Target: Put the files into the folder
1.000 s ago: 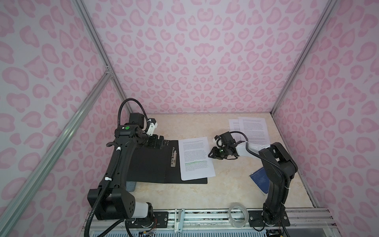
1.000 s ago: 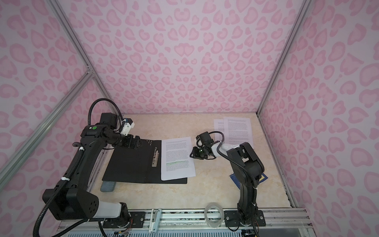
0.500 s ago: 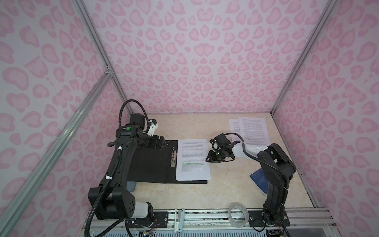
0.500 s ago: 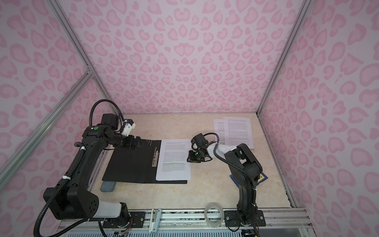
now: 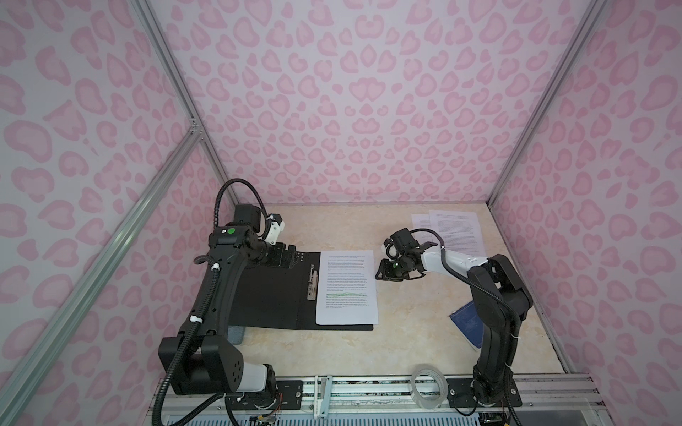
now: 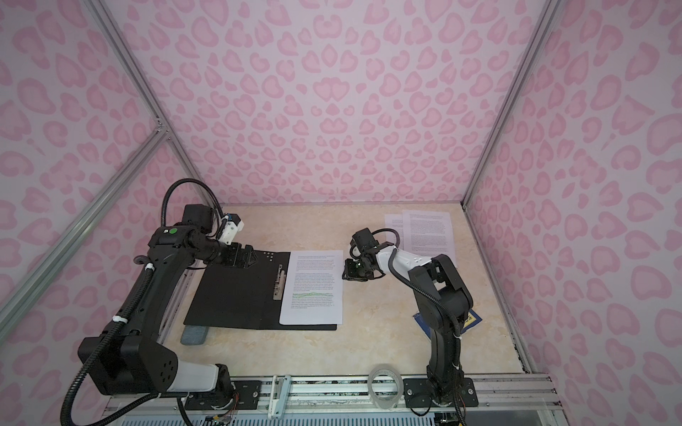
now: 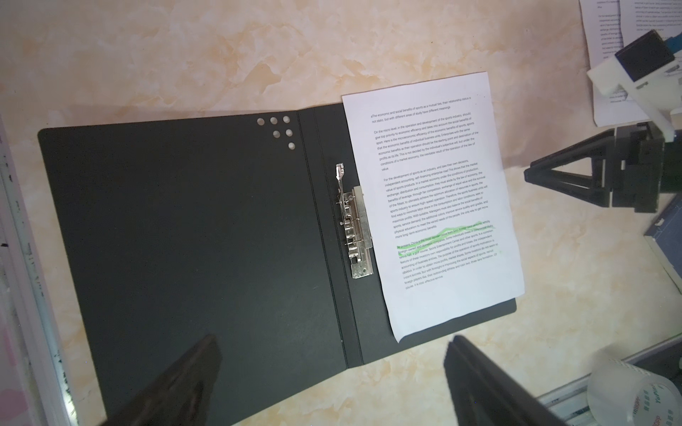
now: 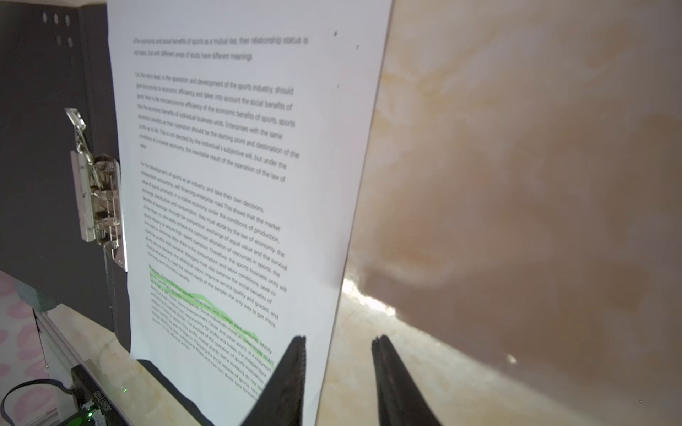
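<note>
The flat folder (image 5: 269,295) lies open, black inside up, on the left half of the beige marble worktop (image 5: 350,354). One white printed sheet with a green-highlighted line (image 5: 347,287) rests on its right leaf, beside the metal spine clip (image 5: 313,282). The right claw (image 8: 339,337) sits at that sheet's outer edge, fingers parted, pinching nothing. The left claw (image 7: 332,337) is spread wide over the folder's far edge. Two more white printed sheets (image 5: 454,228) overlap at the worktop's far right corner.

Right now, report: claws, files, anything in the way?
Left claw open over folder. Right claw open at right edge of sheet lying on folder. Two sheets far right, not filed. Booklet at right, likely no obstacle.
</note>
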`<state>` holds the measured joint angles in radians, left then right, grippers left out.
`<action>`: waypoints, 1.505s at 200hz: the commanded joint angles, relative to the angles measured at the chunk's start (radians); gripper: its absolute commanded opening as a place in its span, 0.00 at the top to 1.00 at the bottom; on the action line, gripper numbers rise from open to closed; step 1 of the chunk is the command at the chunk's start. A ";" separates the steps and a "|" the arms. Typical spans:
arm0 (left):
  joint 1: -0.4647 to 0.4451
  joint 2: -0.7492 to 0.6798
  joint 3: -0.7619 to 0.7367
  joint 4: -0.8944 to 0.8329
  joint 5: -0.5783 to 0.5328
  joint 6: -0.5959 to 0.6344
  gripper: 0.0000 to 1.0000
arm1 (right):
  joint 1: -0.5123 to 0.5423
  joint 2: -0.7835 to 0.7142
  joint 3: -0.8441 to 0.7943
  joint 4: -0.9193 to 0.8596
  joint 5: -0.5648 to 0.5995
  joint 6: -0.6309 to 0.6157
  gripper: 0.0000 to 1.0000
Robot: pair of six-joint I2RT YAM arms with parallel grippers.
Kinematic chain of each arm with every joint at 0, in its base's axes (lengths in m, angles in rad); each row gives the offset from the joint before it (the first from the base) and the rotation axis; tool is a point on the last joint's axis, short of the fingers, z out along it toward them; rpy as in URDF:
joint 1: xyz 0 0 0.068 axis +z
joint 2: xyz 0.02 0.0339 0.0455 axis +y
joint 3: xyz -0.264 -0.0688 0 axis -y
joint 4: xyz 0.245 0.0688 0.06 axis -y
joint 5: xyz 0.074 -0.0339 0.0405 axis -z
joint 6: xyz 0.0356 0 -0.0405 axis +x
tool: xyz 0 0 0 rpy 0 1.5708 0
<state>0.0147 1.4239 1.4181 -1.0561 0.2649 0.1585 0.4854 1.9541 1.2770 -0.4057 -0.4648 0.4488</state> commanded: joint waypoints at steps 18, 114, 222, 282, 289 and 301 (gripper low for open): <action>0.001 0.017 0.004 0.022 0.025 -0.004 0.02 | -0.013 0.082 0.081 -0.041 -0.022 -0.037 0.66; 0.001 0.042 -0.002 0.034 0.036 -0.007 0.02 | 0.004 0.130 0.062 0.021 -0.145 0.002 0.67; 0.001 0.038 -0.022 0.050 0.045 -0.005 0.02 | 0.047 0.129 0.065 0.025 -0.142 0.006 0.69; 0.001 0.053 -0.023 0.064 0.050 -0.006 0.02 | 0.048 0.126 0.101 -0.021 -0.105 -0.051 0.71; 0.001 0.057 -0.024 0.066 0.052 -0.005 0.02 | 0.048 0.127 0.111 -0.026 -0.111 -0.063 0.70; 0.001 0.064 -0.027 0.071 0.055 -0.006 0.02 | 0.048 0.134 0.131 -0.049 -0.125 -0.085 0.70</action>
<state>0.0147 1.4765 1.3964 -1.0157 0.2993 0.1539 0.5339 2.0766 1.3804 -0.4049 -0.5907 0.4206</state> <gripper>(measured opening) 0.985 0.296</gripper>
